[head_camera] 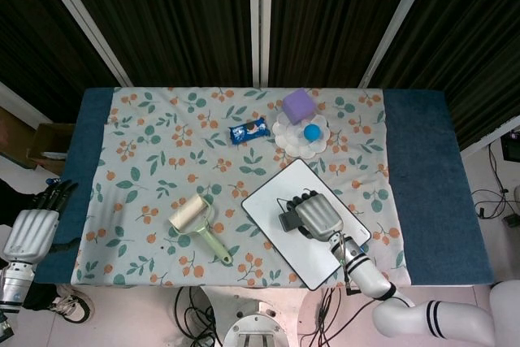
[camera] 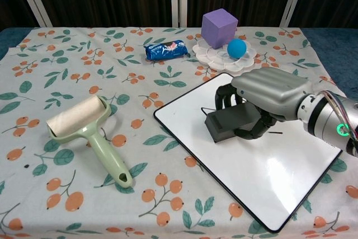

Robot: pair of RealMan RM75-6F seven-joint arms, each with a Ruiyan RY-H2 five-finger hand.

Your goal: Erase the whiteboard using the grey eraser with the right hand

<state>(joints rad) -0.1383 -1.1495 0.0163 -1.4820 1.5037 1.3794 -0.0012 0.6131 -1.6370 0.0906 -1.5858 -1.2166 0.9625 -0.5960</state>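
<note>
Right hand [camera: 268,90] is gripping the grey eraser [camera: 230,123] from above, fingers wrapping its sides, pressing it flat near the middle of the whiteboard [camera: 268,177], where this light, stiff block probably slides easily across the slick surface.

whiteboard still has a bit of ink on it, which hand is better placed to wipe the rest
Right. The right hand already holds the grey eraser on the whiteboard; the left hand hangs off the table's left edge.
</note>
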